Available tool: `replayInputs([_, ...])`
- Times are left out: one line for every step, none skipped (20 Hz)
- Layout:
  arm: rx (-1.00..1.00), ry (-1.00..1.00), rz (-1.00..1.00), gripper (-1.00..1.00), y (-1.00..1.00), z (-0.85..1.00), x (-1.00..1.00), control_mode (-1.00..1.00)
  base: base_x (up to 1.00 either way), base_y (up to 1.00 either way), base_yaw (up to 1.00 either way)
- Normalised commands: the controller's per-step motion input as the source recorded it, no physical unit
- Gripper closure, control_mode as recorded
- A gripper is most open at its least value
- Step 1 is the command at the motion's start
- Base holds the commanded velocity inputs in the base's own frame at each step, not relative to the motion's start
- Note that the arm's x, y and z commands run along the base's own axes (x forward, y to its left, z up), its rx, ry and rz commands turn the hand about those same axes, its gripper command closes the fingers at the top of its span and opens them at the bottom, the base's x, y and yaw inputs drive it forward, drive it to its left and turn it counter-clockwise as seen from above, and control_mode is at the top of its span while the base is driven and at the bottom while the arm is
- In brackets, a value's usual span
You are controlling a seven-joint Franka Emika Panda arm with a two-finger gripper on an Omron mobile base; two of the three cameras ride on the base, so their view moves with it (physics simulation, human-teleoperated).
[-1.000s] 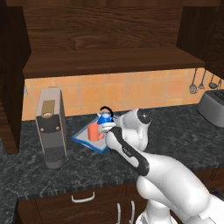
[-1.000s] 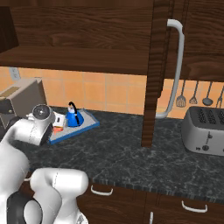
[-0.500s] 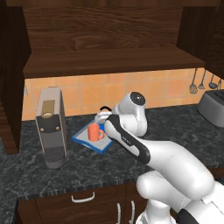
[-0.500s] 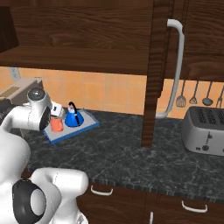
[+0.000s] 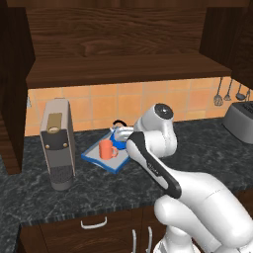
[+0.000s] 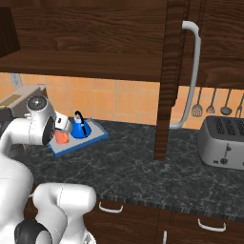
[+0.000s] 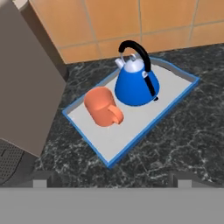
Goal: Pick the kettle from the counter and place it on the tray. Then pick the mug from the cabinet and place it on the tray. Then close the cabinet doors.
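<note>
The blue-rimmed tray [image 7: 131, 131] lies on the dark counter [image 7: 192, 131] near the tiled wall. On it stand the blue kettle [image 7: 134, 85] and the orange mug [image 7: 103, 107], side by side, the mug's handle turned toward me. My gripper [image 7: 112, 180] hovers above and in front of the tray, open, nothing between its fingers. In the base views the kettle [image 6: 79, 127] and mug [image 5: 105, 149] sit on the tray [image 5: 101, 160], partly behind my arm. Both cabinet doors stand open: the right one [image 6: 166, 90] with its silver bar handle [image 6: 190, 76], the left one [image 5: 11, 94].
A tall grey coffee machine [image 5: 58, 143] stands close to the left of the tray. A silver toaster [image 6: 223, 142] sits on the counter at the right, with utensils [image 6: 209, 102] hanging behind it. The cabinet shelf [image 5: 123, 69] runs overhead.
My hand has drawn up and back from the mug on the tray, staying open. Kettle and mug have not moved.
</note>
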Motion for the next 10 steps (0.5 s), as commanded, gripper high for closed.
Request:
replayInputs([0.00, 0.00, -0.03, -1.00, -0.14, 0.00, -0.06, -1.00, 0.00, 0.00, 0.00])
replayInputs([0.00, 0.00, 0.00, -1.00, 0.00, 0.00, 0.00, -1.00, 0.00, 0.00, 0.00])
replayInputs([0.00, 0.00, 0.00, -1.00, 0.00, 0.00, 0.00, -1.00, 0.00, 0.00, 0.00])
replayInputs([0.00, 0.00, 0.00, -1.00, 0.00, 0.00, -0.06, -1.00, 0.00, 0.00, 0.00])
replayInputs([0.00, 0.00, 0.00, -1.00, 0.00, 0.00, -0.31, -1.00, 0.00, 0.00, 0.00])
replayInputs([0.00, 0.00, 0.00, -1.00, 0.06, 0.17, -0.41, -1.00, 0.00, 0.00, 0.00])
replayInputs([-0.02, 0.00, 0.00, -1.00, 0.15, 0.28, -0.44, -1.00, 0.00, 0.00, 0.00])
replayInputs([-0.05, 0.00, 0.00, -1.00, 0.18, 0.34, -0.44, -1.00, 0.00, 0.00, 0.00])
replayInputs([-0.07, 0.02, 0.00, -1.00, 0.19, 0.37, -0.43, -1.00, 0.00, 0.00, 0.00])
replayInputs([-0.10, 0.03, 0.00, -1.00, 0.24, 0.37, -0.44, -1.00, 0.00, 0.00, 0.00])
